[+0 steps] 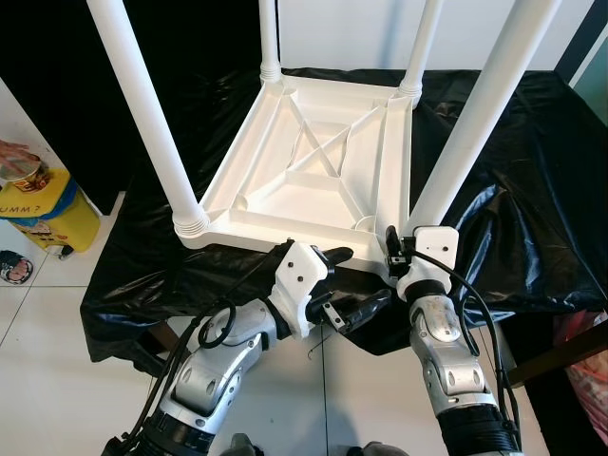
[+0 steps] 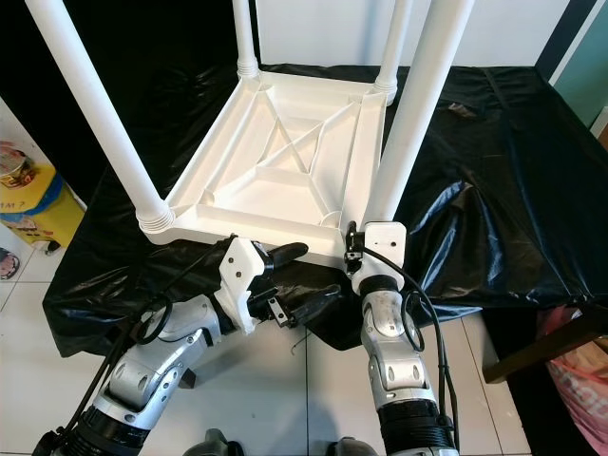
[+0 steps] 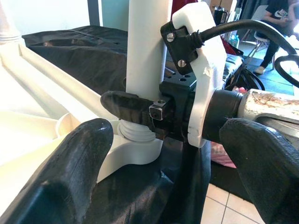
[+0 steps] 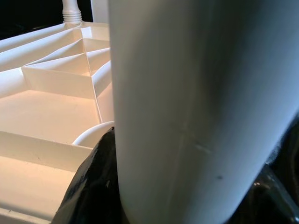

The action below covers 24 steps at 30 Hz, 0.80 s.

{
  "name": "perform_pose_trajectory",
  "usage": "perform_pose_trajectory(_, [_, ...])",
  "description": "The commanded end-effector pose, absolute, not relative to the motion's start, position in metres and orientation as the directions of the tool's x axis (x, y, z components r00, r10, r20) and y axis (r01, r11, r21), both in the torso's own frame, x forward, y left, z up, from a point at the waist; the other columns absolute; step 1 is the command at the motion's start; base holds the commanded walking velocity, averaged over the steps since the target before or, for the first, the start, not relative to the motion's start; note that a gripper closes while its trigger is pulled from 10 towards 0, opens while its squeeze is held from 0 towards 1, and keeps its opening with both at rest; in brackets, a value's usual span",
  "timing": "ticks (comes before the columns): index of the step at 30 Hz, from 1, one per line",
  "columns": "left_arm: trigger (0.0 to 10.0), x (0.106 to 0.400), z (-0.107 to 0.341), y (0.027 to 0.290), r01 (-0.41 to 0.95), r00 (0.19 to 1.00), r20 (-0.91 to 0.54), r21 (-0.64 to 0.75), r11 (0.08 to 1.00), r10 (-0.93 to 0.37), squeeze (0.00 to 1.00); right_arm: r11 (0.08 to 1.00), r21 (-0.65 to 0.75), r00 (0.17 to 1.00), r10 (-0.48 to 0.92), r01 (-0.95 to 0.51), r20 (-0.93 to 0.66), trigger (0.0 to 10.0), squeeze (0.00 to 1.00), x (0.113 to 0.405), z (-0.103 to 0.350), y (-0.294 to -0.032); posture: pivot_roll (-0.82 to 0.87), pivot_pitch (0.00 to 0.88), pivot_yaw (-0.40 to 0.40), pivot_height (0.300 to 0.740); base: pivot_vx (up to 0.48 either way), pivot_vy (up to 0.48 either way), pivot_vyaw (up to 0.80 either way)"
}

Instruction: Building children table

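Note:
A white plastic children's table [image 1: 313, 161] lies upside down on a black cloth, its four legs pointing up. My right gripper [image 1: 404, 236] is shut on the near right leg [image 1: 475, 114] just above its threaded socket. In the left wrist view one of its fingers [image 3: 128, 105] wraps around that leg [image 3: 147, 46]. The right wrist view has the leg [image 4: 201, 102] pressed against a black finger [image 4: 96, 186]. My left gripper [image 1: 356, 280] stands open just off the table's front edge, left of the right wrist, with nothing between its fingers [image 3: 60, 177].
The black cloth [image 1: 532, 190] drapes over the edge of a wooden-legged table, ending above the white tiled floor [image 1: 47, 361]. A yellow bag with a cup [image 1: 43, 204] stands at the left. A pink bag [image 1: 584, 351] sits at the right. A person [image 3: 280, 14] sits far behind.

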<state>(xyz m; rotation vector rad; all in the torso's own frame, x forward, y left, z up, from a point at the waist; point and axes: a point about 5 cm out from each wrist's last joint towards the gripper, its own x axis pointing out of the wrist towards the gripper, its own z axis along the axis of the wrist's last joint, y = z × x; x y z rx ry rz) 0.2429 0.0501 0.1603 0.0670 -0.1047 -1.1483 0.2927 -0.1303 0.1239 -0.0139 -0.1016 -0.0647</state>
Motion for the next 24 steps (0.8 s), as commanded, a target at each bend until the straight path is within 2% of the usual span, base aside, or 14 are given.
perform_pose_trajectory(1, [10.0,0.240,0.160,0.051,0.907,0.407,0.044,0.101,0.409,-0.912,0.00,0.996,-0.027,0.996,-0.086,0.086,-0.016,10.0,0.00,0.286,0.100,-0.133,0.01,0.103,-0.018,0.740,0.000,0.000,0.00])
perform_pose_trajectory(7, [10.0,0.240,0.161,0.050,0.907,0.405,0.050,0.100,0.408,-0.913,0.00,0.995,-0.029,0.996,-0.092,0.092,-0.014,10.0,0.00,0.286,0.103,-0.132,0.01,0.104,-0.015,0.740,0.000,0.000,0.00])
perform_pose_trajectory(8, [10.0,0.240,0.161,0.050,0.907,0.405,0.050,0.100,0.408,-0.913,0.00,0.997,-0.025,0.997,-0.079,0.079,-0.002,10.0,1.00,0.285,0.105,-0.131,0.01,0.107,-0.013,0.740,0.000,0.000,0.00])
perform_pose_trajectory(15, [10.0,0.240,0.161,0.051,0.906,0.407,0.049,0.101,0.410,-0.912,0.00,1.000,-0.006,0.999,-0.005,0.005,0.047,10.0,1.00,0.284,0.113,-0.128,0.01,0.105,-0.013,0.740,0.000,0.000,0.00])
perform_pose_trajectory(18, [10.0,0.240,0.161,0.051,0.905,0.411,0.049,0.102,0.414,-0.910,0.00,0.994,-0.050,0.991,0.097,-0.093,0.091,10.0,1.00,0.281,0.117,-0.139,0.01,0.103,-0.020,0.740,0.000,0.000,0.00])
perform_pose_trajectory(22, [10.0,0.241,0.161,0.051,0.904,0.413,0.049,0.102,0.416,-0.909,0.00,0.988,-0.058,0.984,0.147,-0.142,0.103,10.0,1.00,0.281,0.119,-0.146,0.01,0.101,-0.021,0.740,0.000,0.000,0.00])
perform_pose_trajectory(24, [10.0,0.241,0.161,0.051,0.903,0.414,0.049,0.101,0.417,-0.909,0.00,0.983,-0.059,0.978,0.181,-0.175,0.108,10.0,0.97,0.282,0.120,-0.149,0.01,0.099,-0.021,0.740,0.000,0.000,0.00])
